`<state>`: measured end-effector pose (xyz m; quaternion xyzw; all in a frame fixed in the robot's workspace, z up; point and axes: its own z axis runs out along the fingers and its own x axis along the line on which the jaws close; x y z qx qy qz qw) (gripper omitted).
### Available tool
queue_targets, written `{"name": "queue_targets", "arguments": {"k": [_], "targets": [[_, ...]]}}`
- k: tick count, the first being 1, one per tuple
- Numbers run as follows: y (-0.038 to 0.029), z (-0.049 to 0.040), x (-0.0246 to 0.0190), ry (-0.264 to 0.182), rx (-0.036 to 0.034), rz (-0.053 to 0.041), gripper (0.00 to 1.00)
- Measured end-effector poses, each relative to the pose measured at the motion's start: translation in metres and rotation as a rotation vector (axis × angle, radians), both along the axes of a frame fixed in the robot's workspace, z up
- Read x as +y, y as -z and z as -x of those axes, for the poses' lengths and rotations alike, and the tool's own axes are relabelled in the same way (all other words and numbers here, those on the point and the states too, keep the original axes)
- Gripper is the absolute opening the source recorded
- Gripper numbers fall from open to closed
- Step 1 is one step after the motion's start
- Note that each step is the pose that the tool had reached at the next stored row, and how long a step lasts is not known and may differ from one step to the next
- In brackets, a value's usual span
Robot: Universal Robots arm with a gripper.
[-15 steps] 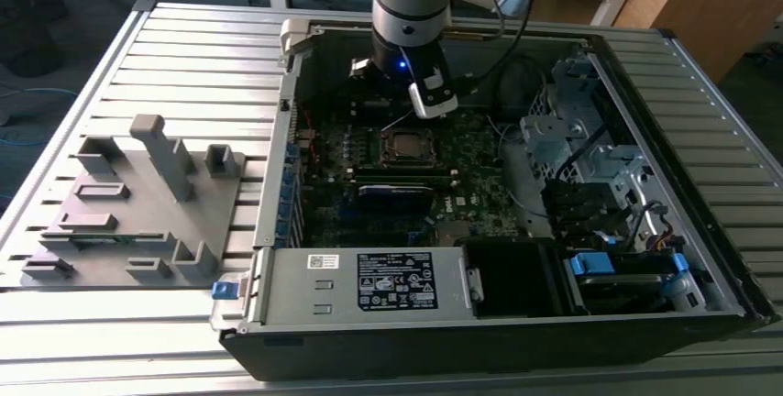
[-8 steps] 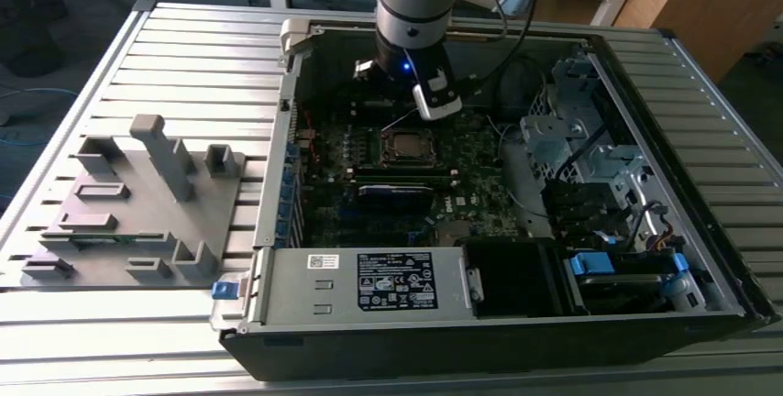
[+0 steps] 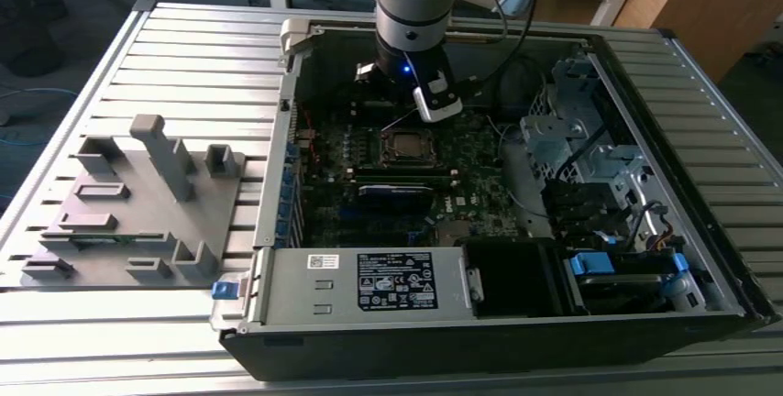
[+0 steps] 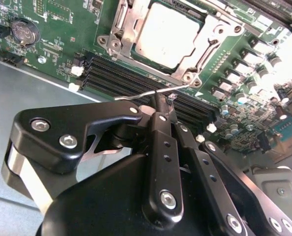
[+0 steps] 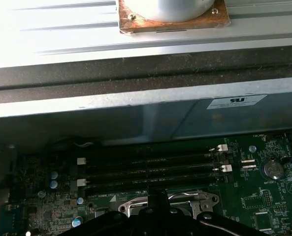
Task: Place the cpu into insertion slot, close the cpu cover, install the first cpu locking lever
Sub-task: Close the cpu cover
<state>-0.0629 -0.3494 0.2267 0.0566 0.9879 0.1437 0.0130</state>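
A robot arm (image 3: 416, 11) reaches down into an open computer case (image 3: 490, 341) lying on a slatted metal surface (image 3: 208, 66), its wrist poised over the processor socket near the middle of the motherboard (image 4: 52, 54). In the second wrist view the cpu (image 4: 168, 34) sits flat in its socket, silver-grey top facing up, and the cpu cover (image 4: 146, 61) lies down around it as a thin metal frame. The black tool (image 4: 161, 104) has its fingers drawn together, the tip right at the thin wire locking lever (image 4: 136, 95), which runs along the socket's edge above the memory slots (image 4: 121, 78) (whether the wire is pinched between the fingers or merely touched cannot be told). The first wrist view shows the same rows of slots between the socket and the case wall, with a coin battery (image 5: 271, 169) off to one side. A grey fixture (image 3: 135, 213) rests on the surface beside the case, toward the exterior view's left.
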Motion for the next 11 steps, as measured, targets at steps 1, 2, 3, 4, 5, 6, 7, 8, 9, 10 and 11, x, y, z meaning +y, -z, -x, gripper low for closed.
{"name": "queue_targets", "arguments": {"k": [1, 2, 3, 4, 5, 6, 7, 8, 9, 10, 11], "targets": [[0.0001, 0.0, 0.0, 0.0, 0.0, -0.0001, 0.1], [0.0001, 0.0, 0.0, 0.0, -0.0001, -0.0002, 0.1], [0.0002, 0.0, 0.0, 0.0, -0.0001, -0.0002, 0.1], [0.0002, -0.0001, 0.0, 0.0, -0.0001, -0.0002, 0.1], [0.0003, -0.0003, 0.0, 0.0, -0.0001, -0.0002, 0.1], [0.0003, -0.0006, 0.0, 0.0, -0.0001, -0.0003, 0.1], [0.0003, -0.0007, 0.0, 0.0, -0.0001, -0.0003, 0.1], [0.0003, -0.0007, 0.0, 0.0, -0.0001, -0.0003, 0.1], [0.0003, -0.0007, 0.0, 0.0, -0.0001, -0.0003, 0.1], [0.0004, -0.001, 0.0, 0.0, -0.0001, -0.0001, 0.1], [0.0006, -0.0012, 0.0, 0.0, -0.0001, -0.0001, 0.1]]}}
